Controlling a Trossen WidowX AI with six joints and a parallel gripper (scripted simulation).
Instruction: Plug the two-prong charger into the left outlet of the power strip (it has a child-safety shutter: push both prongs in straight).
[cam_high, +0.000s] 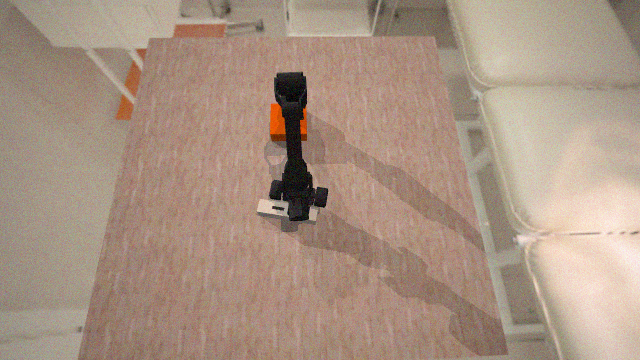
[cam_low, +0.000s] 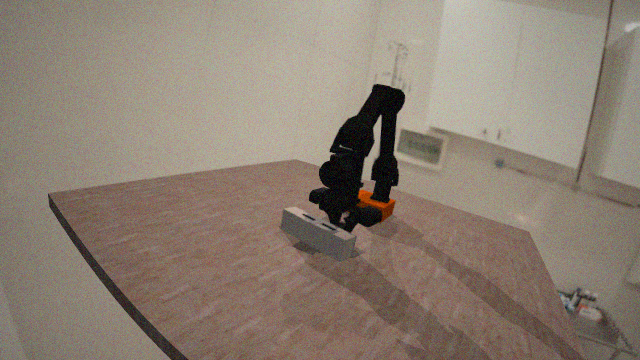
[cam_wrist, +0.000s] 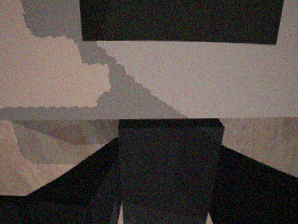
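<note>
The white power strip (cam_high: 266, 207) (cam_low: 315, 239) (cam_wrist: 150, 80) lies on the table. The exterior view shows two dark outlets in its top; in the top view the arm covers its right part. One dark outlet (cam_wrist: 180, 22) fills the top of the wrist view. My gripper (cam_low: 343, 223) (cam_wrist: 158, 147) is shut on the dark charger (cam_wrist: 171, 162), close beside the strip's near long edge in the wrist view. The charger's front end meets that edge in the picture. Its prongs are not visible, and whether it touches the strip cannot be told.
An orange block (cam_high: 278, 124) (cam_low: 381, 206) is at the arm's base, behind the strip. The wooden table (cam_high: 200, 280) (cam_low: 200, 280) carries long arm shadows. Pale padded seats (cam_high: 575, 150) stand beyond its right edge in the top view.
</note>
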